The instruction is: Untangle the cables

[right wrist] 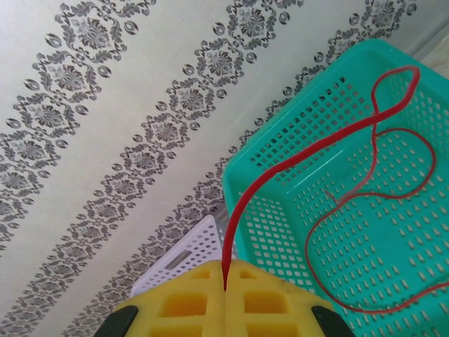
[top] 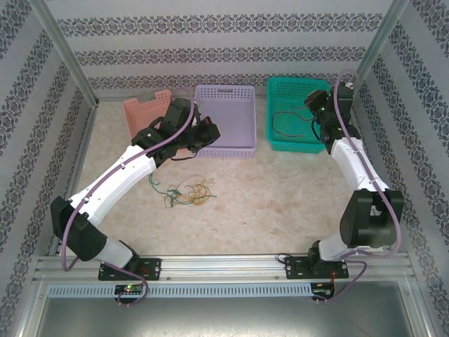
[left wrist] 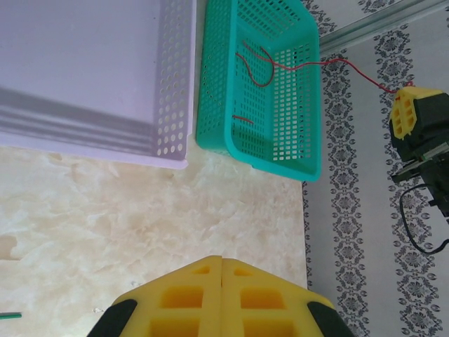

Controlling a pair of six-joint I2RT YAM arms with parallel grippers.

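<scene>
A loose tangle of thin cables [top: 188, 191], green, yellowish and dark, lies on the table in front of the lilac basket [top: 224, 98]. One red cable [right wrist: 317, 146] runs from the teal basket [right wrist: 295, 210] up into my right gripper [right wrist: 225, 279], which is shut on its end above the basket's right side. The same red cable [left wrist: 280, 64] arcs over the basket wall to the right gripper [left wrist: 410, 112]. My left gripper [left wrist: 222, 261] is shut with nothing in it, hovering at the lilac basket's front edge [top: 210, 133]. A green cable end [left wrist: 8, 316] shows at the lower left.
A pink basket [top: 146, 109] leans at the back left beside the lilac one. The teal basket [top: 298, 88] stands at the back right near the patterned wall [left wrist: 365, 210]. Bare marble tabletop [top: 280, 196] stretches between the arms.
</scene>
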